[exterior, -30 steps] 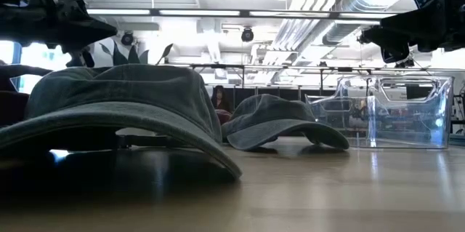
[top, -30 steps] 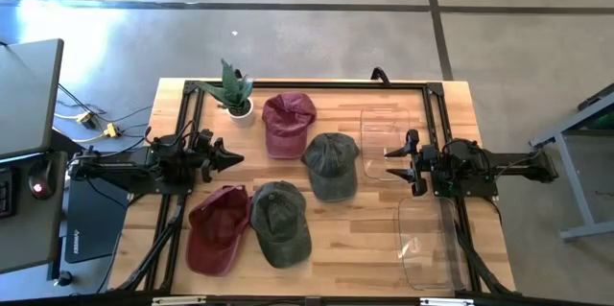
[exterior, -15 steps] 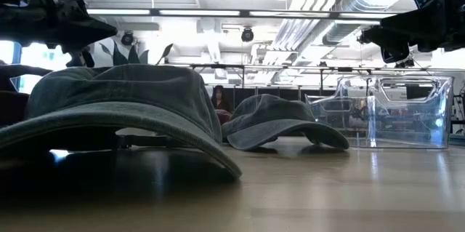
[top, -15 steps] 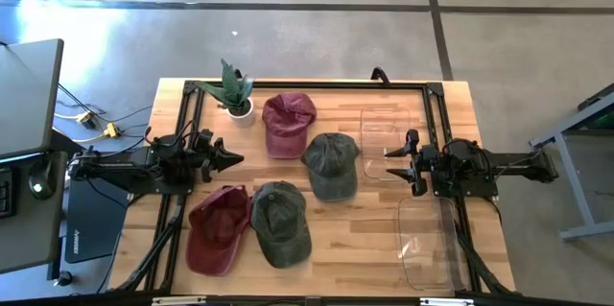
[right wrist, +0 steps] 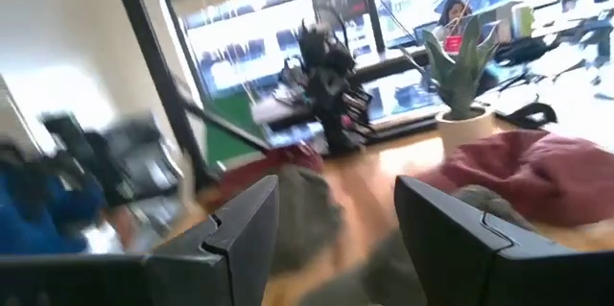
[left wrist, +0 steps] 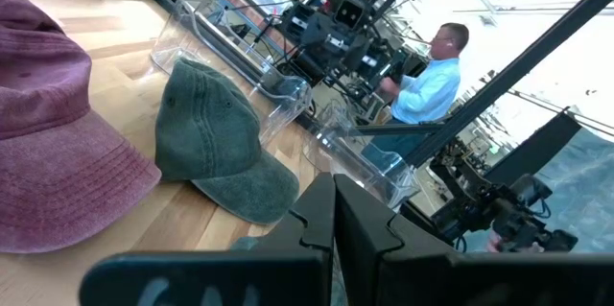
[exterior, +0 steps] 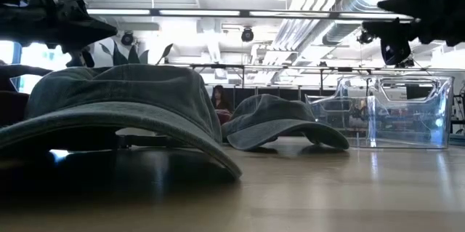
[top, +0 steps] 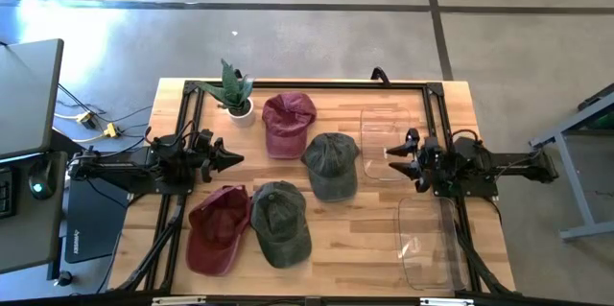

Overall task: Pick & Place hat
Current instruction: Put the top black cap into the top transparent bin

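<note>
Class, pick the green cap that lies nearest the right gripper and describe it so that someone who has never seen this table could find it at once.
Start at the potted plant at the table's far edge; the red cap lies just right of it. Go on toward the clear bins and the next cap is the green cap. Unlike the other green cap, it sits mid-table beside a bin, left of the right gripper.

The near green hat (exterior: 109,112) is cut off at the low view's left edge.

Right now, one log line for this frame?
phase: pre-grasp | left gripper: shut, idle beside red hats | right gripper: open, above clear bin, facing green hat | hats: four on table
</note>
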